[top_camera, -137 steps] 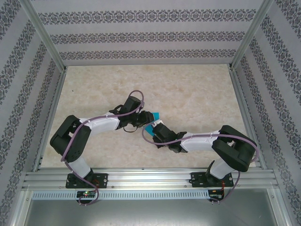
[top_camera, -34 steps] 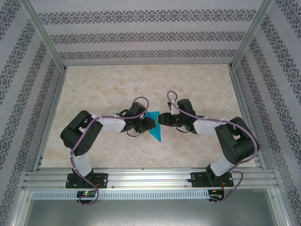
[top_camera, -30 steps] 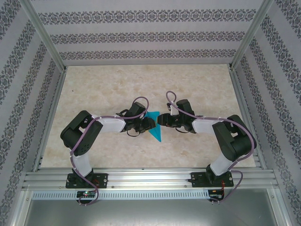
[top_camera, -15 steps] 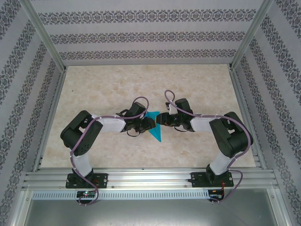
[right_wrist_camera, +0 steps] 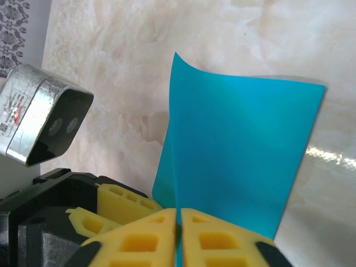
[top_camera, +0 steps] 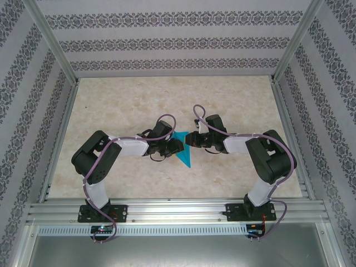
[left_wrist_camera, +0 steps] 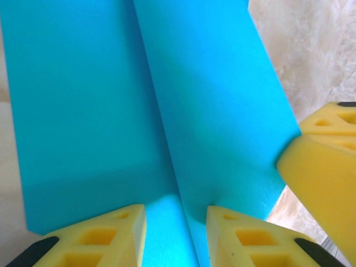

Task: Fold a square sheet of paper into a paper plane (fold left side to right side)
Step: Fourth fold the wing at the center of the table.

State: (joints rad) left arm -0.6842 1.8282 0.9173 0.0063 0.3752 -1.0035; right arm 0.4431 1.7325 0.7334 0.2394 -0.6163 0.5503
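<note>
Right tool (right_wrist_camera: 179, 214) pinched, left tool (left_wrist_camera: 175, 214) parted (facing)

This is looking like a robotics lab's enclosed test cell: aluminium extrusion posts (top_camera: 53, 41) are framing a marble-patterned counter (top_camera: 122, 100), wallpaper-printed panels (top_camera: 172, 41) are walling three sides, and a cabled left arm (top_camera: 119, 147) and right arm (top_camera: 261, 158) are standing bolted to a slotted rail (top_camera: 178, 210).
</note>
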